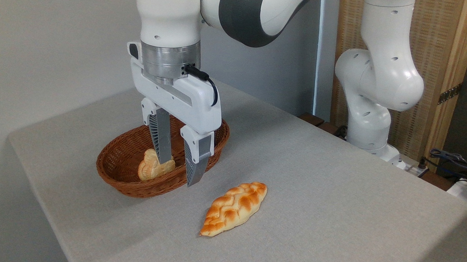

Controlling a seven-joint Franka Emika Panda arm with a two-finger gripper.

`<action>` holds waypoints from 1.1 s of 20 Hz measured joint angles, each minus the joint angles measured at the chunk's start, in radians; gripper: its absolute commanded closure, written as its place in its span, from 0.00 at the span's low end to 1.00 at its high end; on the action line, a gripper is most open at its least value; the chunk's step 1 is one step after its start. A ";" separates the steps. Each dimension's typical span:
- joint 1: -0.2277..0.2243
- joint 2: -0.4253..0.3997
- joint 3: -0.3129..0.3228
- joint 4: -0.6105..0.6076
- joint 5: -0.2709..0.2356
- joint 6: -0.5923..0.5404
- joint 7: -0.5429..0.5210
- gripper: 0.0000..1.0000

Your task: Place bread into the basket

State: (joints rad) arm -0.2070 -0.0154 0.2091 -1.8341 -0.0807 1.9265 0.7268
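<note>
While the tool [179,172] hangs at frame centre-left with fingers parted and empty, it sits over the basket [115,175], which holds a pale bun [153,167]. The bread [234,208] lies on the tabletop [333,190], lower centre, outside the basket's right end.

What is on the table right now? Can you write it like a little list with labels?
bread: braided loaf lying flat on the table, outside the basket, to its right in the picture
basket: oval brown wicker, near the table's left edge
bun: small pale one already inside the basket
gripper: open, empty, hanging over the basket's front rim
table: grey cloth top
task state: loaf not yet picked up
</note>
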 measured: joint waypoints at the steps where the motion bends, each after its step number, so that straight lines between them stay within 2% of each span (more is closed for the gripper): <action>1: 0.000 0.000 0.000 0.000 0.000 0.000 0.000 0.00; 22: 0.000 0.000 0.013 0.000 0.000 0.000 0.000 0.00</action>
State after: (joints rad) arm -0.2069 -0.0154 0.2222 -1.8341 -0.0807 1.9265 0.7272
